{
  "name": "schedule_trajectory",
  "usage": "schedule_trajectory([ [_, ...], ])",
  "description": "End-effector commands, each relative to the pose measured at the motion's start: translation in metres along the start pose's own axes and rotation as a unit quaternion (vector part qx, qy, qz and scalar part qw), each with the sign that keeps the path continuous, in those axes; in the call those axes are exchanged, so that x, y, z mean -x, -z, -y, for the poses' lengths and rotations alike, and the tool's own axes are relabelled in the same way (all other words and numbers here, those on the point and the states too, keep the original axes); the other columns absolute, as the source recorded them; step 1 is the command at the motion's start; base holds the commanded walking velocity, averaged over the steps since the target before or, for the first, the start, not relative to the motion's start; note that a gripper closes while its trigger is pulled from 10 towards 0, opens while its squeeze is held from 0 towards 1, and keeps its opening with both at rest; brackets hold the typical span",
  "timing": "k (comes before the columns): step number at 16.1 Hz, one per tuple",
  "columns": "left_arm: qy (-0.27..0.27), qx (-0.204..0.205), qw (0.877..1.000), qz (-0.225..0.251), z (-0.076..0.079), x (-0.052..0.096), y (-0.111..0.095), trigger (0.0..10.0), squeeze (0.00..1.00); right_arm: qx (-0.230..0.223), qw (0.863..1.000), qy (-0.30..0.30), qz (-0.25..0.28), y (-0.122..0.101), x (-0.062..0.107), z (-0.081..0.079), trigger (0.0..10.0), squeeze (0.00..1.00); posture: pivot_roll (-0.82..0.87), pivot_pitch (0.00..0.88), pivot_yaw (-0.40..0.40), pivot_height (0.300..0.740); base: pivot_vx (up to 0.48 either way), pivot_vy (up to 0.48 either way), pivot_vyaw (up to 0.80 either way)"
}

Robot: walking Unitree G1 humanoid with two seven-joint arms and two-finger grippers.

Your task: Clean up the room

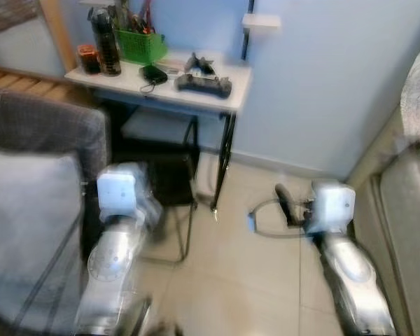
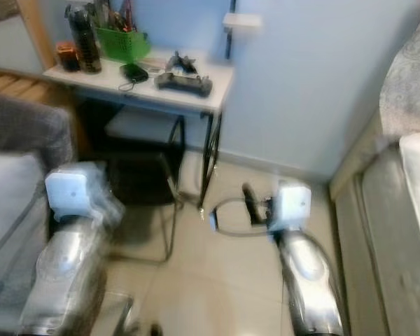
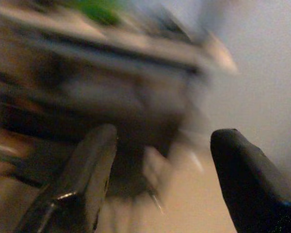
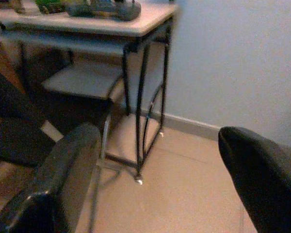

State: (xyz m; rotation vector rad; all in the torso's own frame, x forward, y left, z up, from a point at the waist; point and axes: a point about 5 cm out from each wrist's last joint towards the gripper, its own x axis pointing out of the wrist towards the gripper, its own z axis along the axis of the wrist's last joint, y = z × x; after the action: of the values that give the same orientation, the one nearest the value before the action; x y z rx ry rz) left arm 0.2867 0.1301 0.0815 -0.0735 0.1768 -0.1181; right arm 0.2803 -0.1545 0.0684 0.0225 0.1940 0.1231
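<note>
Green basket (image 1: 140, 46) sits at the back of the white surface (image 1: 196, 94), pens or tools sticking up out of it; dark bottle (image 1: 106, 42), small jar (image 1: 89, 59) and black controller (image 1: 204, 85) beside it. Left gripper (image 3: 160, 160) and right gripper (image 4: 155, 160) both hang over the tile floor (image 1: 252, 273) short of the surface, jaws wide, holding nothing.

Matt white table top (image 1: 232, 87), thin black metal legs (image 4: 141, 111), glossy floor tiles (image 1: 259, 273)
</note>
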Motion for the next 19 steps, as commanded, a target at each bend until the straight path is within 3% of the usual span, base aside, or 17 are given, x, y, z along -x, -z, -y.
schedule_trajectory([
  [1,0.043,-0.031,0.998,-0.014,0.001,0.001,0.006,10.0,0.0,0.044,0.998,0.048,-0.014,0.008,0.004,0.0,10.0,0.0,0.07,0.0,0.027,0.74,0.0,0.0,0.0],
  [3,0.044,-0.041,0.998,-0.008,-0.001,0.0,0.004,10.0,0.0,0.012,0.997,0.065,-0.045,0.018,0.002,0.005,10.0,0.0,0.07,0.0,0.022,0.74,0.0,0.0,0.0],
  [4,0.034,-0.033,0.999,0.0,-0.004,-0.001,0.001,10.0,0.0,0.005,0.999,0.042,-0.023,0.015,0.005,0.005,10.0,0.0,0.07,0.0,0.021,0.74,0.0,0.0,0.0],
  [5,0.024,-0.037,0.999,0.014,-0.007,0.003,-0.003,10.0,0.0,0.015,0.999,0.042,-0.022,0.014,0.007,0.006,10.0,0.0,0.08,0.0,0.016,0.74,0.0,0.0,0.0],
  [6,0.042,-0.069,0.996,0.024,-0.006,0.015,-0.001,10.0,0.0,0.042,0.998,0.044,-0.015,0.017,0.016,0.007,10.0,0.0,0.07,0.0,0.015,0.74,0.0,0.0,0.0],
  [7,0.074,-0.069,0.995,0.022,-0.002,0.027,0.007,10.0,1.0,0.032,0.999,0.04,-0.008,0.023,0.025,0.01,10.0,1.0,0.08,0.0,0.018,0.74,0.0,0.0,0.0],
  [8,0.054,-0.064,0.996,0.024,-0.002,0.019,0.005,10.0,1.0,0.035,0.999,0.039,-0.002,0.021,0.021,0.01,10.0,1.0,0.07,0.0,0.015,0.74,0.0,0.0,0.0],
  [9,0.059,-0.068,0.995,0.048,0.004,0.007,-0.008,10.0,0.0,0.053,0.998,0.015,0.002,0.017,0.012,0.003,10.0,0.0,0.07,0.0,0.016,0.74,0.33,-0.345,0.0],
  [10,0.064,-0.077,0.994,0.05,0.007,0.002,-0.01,10.0,0.0,0.062,0.998,0.002,-0.005,0.019,0.011,-0.002,10.0,0.0,0.07,0.0,0.016,0.74,0.341,-0.334,-0.69],
  [13,0.07,-0.068,0.994,0.053,0.009,-0.004,-0.014,10.0,0.0,0.054,0.998,0.016,-0.008,0.024,0.01,0.006,10.0,0.0,0.05,0.0,0.018,0.74,0.372,-0.299,-0.57],
  [16,0.055,-0.072,0.995,0.047,0.003,-0.008,-0.01,10.0,0.0,0.065,0.997,0.026,-0.011,0.028,0.012,0.016,10.0,0.0,0.05,0.0,0.008,0.74,0.0,0.0,-0.57],
  [17,0.055,-0.049,0.997,0.035,-0.003,-0.01,-0.005,10.0,0.0,0.085,0.996,0.038,0.0,0.026,0.011,0.018,10.0,0.0,0.05,0.0,0.003,0.74,0.0,0.48,-0.62],
  [19,0.059,-0.05,0.996,0.036,-0.002,-0.015,-0.006,10.0,0.0,0.092,0.995,0.04,-0.005,0.023,0.005,0.016,10.0,0.0,0.05,0.0,-0.005,0.74,0.0,0.48,0.0],
])
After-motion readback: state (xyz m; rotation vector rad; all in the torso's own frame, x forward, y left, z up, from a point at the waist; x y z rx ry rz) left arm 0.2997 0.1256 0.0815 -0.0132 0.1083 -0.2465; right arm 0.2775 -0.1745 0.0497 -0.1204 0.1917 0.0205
